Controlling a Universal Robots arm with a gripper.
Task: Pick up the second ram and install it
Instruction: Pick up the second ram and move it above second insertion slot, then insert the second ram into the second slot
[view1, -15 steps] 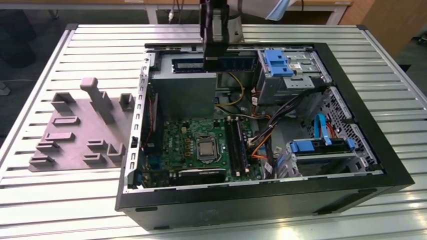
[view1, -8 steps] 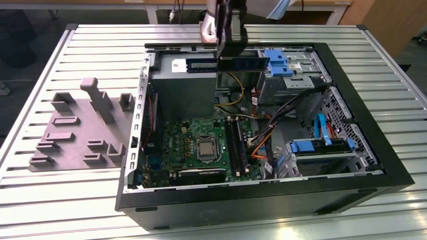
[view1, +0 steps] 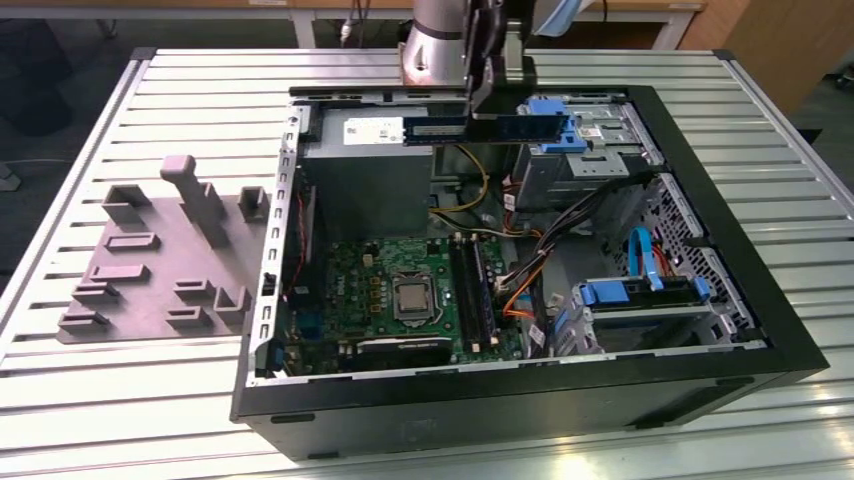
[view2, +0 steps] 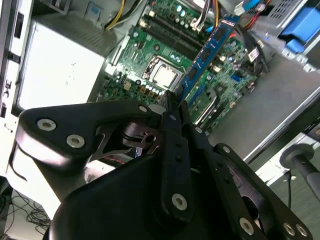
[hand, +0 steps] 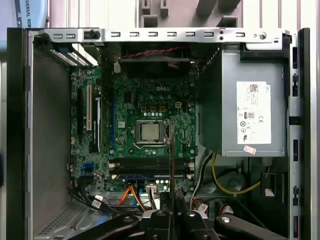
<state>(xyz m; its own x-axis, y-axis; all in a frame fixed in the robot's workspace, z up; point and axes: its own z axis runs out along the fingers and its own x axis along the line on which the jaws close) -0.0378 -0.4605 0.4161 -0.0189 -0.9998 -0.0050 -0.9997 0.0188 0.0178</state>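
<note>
The second ram, a thin blue-green stick with black chips, hangs level above the far end of the open computer case. My gripper is shut on its top edge. In the second wrist view the second ram sticks out from between the closed fingers toward the green motherboard. It shows edge-on as a thin line in the first wrist view, above the gripper and crossing the black memory slots. In the exterior view the slots lie well below the stick, beside the processor socket.
A grey power supply fills the case's far corner on the exterior view's left. Blue drive brackets and loose cables crowd the exterior view's right. A grey fixture with blocks sits on the slatted table beside the case.
</note>
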